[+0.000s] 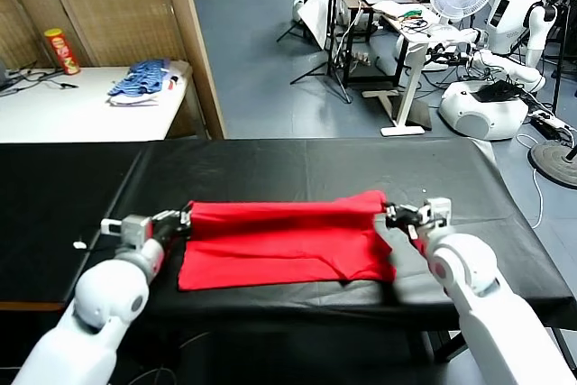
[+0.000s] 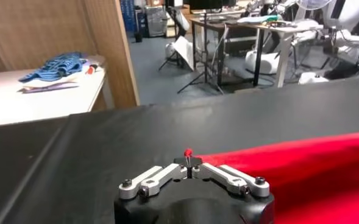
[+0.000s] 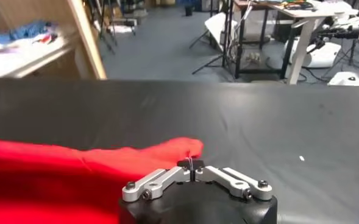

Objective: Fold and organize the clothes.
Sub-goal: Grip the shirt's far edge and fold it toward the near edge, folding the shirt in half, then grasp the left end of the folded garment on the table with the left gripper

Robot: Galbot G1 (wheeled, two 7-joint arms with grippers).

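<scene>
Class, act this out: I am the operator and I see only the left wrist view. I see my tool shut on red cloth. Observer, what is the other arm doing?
Observer: The right tool is shut on the shirt's opposite end, level with the left tool.
Operator: Is the shirt lying flat?
Observer: Mostly. The head view shows the far edge pulled straight between the two tools and the rest spread on the black table.
Operator: Is any print showing?
Observer: No, only plain red faces up.
Operator: Anything else near my side?
Observer: A red can stands on the white table, left of the blue-and-white pile.
</scene>
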